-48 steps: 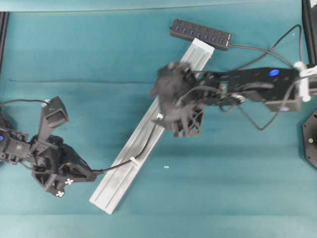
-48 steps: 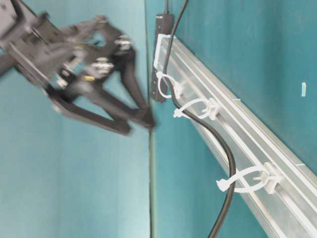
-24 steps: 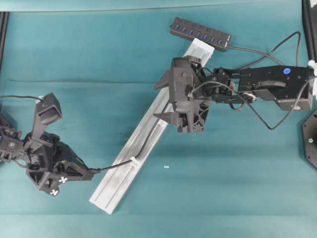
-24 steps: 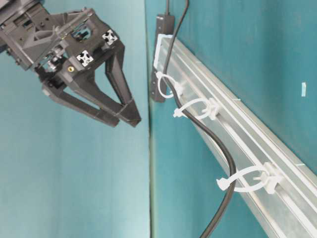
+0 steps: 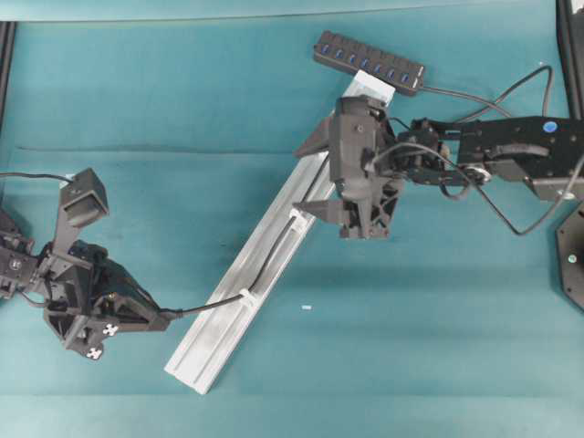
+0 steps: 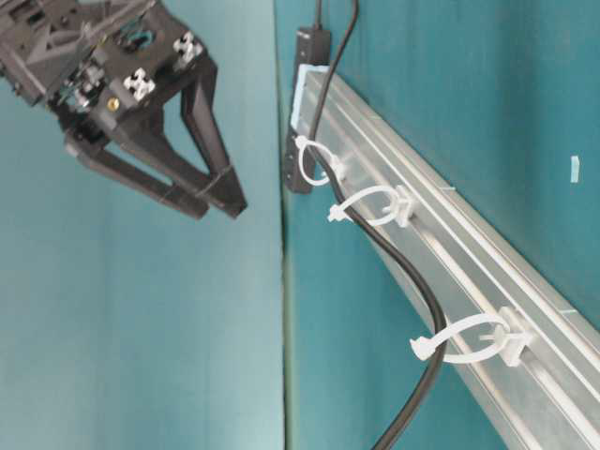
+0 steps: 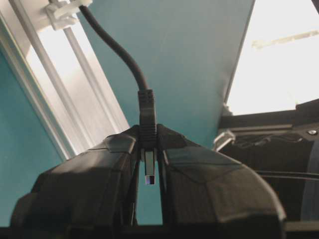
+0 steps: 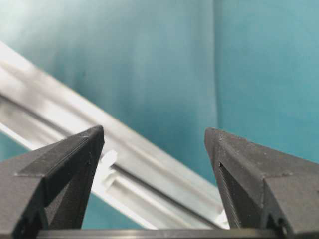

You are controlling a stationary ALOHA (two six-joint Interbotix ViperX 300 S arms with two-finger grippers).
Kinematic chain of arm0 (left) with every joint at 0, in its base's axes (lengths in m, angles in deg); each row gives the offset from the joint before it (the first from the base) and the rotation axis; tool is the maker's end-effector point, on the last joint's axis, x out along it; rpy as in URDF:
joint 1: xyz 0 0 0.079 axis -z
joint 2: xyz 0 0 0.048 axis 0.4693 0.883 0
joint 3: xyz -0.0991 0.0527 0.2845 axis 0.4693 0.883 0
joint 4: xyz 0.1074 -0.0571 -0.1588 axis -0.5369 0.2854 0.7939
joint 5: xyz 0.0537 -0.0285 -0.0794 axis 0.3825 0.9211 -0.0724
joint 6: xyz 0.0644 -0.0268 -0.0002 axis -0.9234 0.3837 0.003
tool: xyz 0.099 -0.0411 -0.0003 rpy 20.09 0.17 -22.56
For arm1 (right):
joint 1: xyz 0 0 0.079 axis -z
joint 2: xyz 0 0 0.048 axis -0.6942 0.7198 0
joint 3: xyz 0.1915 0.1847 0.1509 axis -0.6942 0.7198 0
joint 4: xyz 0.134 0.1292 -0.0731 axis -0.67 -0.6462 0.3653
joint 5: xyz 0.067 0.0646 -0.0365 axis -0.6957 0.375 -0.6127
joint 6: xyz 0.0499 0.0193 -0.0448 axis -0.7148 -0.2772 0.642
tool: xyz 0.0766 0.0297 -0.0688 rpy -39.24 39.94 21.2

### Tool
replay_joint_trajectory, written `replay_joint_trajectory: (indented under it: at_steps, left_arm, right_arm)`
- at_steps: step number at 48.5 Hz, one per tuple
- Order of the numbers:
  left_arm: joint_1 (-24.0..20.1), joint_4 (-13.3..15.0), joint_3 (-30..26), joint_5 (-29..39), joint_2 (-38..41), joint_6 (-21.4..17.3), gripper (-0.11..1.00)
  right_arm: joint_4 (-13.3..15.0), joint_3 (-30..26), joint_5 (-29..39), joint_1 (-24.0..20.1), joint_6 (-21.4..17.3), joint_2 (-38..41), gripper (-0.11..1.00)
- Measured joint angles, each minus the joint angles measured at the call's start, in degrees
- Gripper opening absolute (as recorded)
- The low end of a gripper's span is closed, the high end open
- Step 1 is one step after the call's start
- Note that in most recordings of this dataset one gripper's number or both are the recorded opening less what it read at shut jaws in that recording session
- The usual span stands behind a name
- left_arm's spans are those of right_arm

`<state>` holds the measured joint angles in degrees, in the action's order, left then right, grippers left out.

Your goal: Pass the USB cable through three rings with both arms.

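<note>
The black USB cable point(image 5: 208, 305) runs down the silver rail point(image 5: 212, 351). At table level the USB cable point(image 6: 427, 300) threads all three rings: the far ring point(image 6: 309, 161), the middle ring point(image 6: 371, 202) and the near ring point(image 6: 467, 343). My left gripper point(image 5: 165, 316) sits left of the rail's lower end, shut on the plug point(image 7: 148, 122), with the metal tip showing between its fingers. My right gripper point(image 5: 304, 179) hovers wide open over the rail's upper half with nothing between its fingertips point(image 8: 94, 137); from overhead it hides the top ring.
A black multi-port hub point(image 5: 370, 62) lies beyond the rail's upper end, its cord looping right past the right arm point(image 5: 497, 155). A tiny white scrap point(image 5: 307, 307) lies on the teal mat right of the rail. A black base point(image 5: 573, 255) stands at the right edge.
The right gripper, still open, has drawn back to the right and away from the rings. The left gripper has shifted a little left with the plug, pulling more cable out.
</note>
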<state>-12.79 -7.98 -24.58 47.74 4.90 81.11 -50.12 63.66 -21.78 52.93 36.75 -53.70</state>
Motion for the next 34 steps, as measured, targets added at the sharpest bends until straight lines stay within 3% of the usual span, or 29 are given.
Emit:
replay_joint_trajectory:
  at_steps: [34]
  left_arm:
    - [0.00,0.00,0.00,0.00,-0.09,-0.09,0.10]
  right_arm:
    - [-0.79,0.35,-1.23,-2.02,-0.09,-0.26,0.86]
